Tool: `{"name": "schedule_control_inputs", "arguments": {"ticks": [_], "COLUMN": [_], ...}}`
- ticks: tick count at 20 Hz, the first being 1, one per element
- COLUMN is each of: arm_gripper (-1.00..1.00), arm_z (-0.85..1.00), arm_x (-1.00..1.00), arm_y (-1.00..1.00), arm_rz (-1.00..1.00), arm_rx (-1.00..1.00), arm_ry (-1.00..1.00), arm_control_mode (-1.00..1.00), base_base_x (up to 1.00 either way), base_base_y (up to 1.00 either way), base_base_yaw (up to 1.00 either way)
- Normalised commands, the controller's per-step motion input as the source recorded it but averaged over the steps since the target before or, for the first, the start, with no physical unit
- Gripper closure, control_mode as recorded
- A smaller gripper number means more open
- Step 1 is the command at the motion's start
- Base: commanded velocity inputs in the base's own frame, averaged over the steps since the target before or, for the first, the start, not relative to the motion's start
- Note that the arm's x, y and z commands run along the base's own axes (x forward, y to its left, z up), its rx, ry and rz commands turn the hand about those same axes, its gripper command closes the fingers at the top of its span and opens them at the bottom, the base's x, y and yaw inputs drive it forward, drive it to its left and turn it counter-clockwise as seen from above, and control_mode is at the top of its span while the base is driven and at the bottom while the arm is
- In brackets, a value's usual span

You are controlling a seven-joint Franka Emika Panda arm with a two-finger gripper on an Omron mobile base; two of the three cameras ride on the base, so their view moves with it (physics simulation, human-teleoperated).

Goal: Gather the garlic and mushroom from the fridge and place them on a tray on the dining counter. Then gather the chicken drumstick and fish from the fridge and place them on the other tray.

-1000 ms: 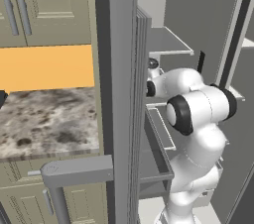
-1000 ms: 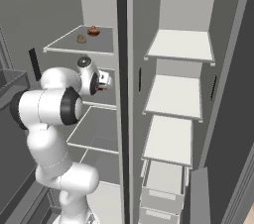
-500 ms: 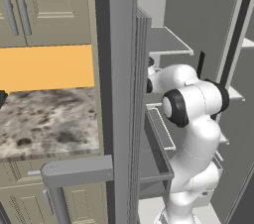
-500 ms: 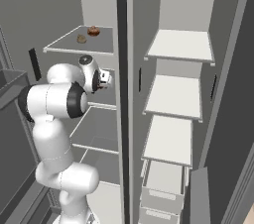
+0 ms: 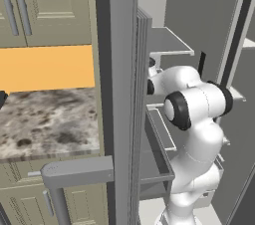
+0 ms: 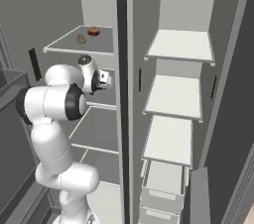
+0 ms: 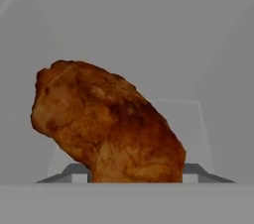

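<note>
A browned chicken drumstick [image 7: 109, 124] lies on a grey, white-rimmed shelf of the fridge [image 6: 124, 44], close up in the hand view. My gripper [image 7: 135, 176] reaches into the left compartment, over the second shelf [image 6: 103, 80]. Its two fingertips [image 7: 74, 174] press against the drumstick's lower sides, shut on it. The open fridge door [image 5: 119, 94] hides the hand in the left base view. The trays, the dining counter and the fish are out of view. Two small brownish items [image 6: 87, 34] sit on the top left shelf, too small to name.
The fridge's right compartment holds bare white shelves [image 6: 173, 94] and drawers [image 6: 163, 183]. A marble-topped cabinet [image 5: 45, 119] against an orange wall stands left of the open door. The door's bar handle [image 5: 74, 171] juts out low at the front.
The arm's pose has barely changed. The hand has pushed a little deeper over the second shelf.
</note>
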Motion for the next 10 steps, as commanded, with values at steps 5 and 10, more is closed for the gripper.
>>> {"name": "schedule_control_inputs", "arguments": {"ticks": [5,10], "arm_gripper": [1.00,1.00], "arm_z": [-0.45,-0.06], "arm_x": [-0.63,-0.87], "arm_y": [-0.04,-0.04], "arm_rz": [0.00,0.00], "arm_rx": [0.00,0.02], "arm_ry": [-0.16,-0.16], "arm_control_mode": [-1.00,-1.00], "base_base_x": [0.00,0.00], "base_base_y": [0.00,0.00], "base_base_yaw": [0.00,0.00]}}
